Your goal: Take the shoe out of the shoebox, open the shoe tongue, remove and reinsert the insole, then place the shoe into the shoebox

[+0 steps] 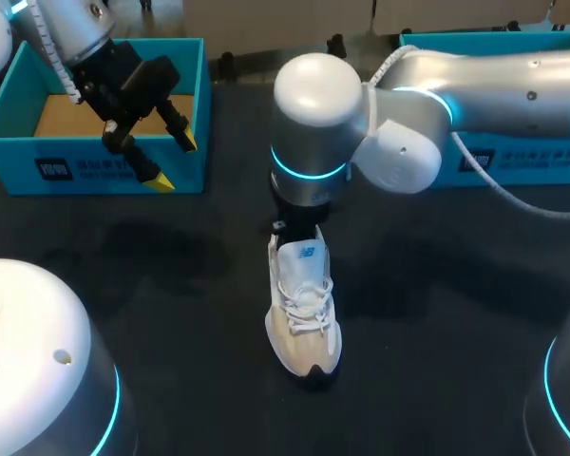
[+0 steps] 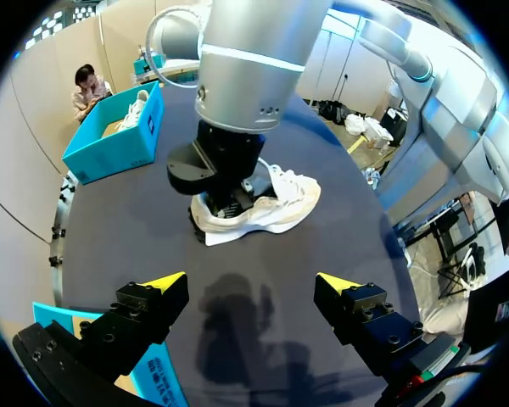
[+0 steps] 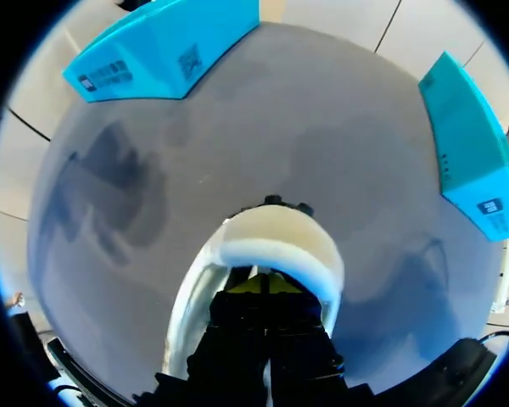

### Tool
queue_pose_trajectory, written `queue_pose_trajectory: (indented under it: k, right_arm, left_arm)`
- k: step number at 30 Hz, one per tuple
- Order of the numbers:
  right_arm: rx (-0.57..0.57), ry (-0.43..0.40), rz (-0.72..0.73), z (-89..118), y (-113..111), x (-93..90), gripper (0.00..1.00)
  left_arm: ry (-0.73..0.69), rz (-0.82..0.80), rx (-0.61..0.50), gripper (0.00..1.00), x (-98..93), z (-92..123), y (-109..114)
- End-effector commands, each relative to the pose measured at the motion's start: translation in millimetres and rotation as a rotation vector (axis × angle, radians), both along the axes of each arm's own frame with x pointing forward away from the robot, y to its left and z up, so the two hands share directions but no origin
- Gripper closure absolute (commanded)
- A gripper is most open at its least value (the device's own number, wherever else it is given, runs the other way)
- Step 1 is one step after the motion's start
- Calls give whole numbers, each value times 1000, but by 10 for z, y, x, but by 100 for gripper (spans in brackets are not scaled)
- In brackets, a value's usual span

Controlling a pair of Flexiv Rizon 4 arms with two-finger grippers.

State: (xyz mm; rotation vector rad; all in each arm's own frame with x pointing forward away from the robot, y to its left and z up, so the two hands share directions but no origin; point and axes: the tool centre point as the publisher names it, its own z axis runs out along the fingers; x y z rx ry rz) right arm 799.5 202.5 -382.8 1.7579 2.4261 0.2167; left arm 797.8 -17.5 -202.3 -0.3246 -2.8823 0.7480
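The low lace-up fabric shoe (image 1: 304, 309) is cream-white, with white laces, a small dark mark on its tongue and black at the toe of the sole. The open cardboard shoebox (image 1: 104, 173) is teal outside, with a dark label printed in white, and brown inside. The flat bench (image 1: 171, 285) is dark grey. The left end effector (image 1: 173, 162) is black with bright yellow tips. The rounded metal right arm (image 1: 494, 85) is silver-white with a glowing cyan ring.
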Motion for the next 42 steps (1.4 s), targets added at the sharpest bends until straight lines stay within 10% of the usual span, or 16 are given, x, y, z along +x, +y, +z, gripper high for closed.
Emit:
queue_pose_trajectory:
  k: [1, 15, 30, 42]
  right_arm:
    - [-8, -15, -9, 46, -62, -40, 100]
    - [54, 138, 16, -292, 53, -81, 100]
    - [31, 297, -31, 282, 16, -275, 100]
    - [54, 514, -52, 359, 24, -472, 100]
  left_arm:
    - [0, 0, 3, 0, -2, 2, 5]
    - [0, 0, 3, 0, -2, 2, 5]
    - [0, 0, 3, 0, -2, 2, 5]
    - [0, 0, 3, 0, -2, 2, 5]
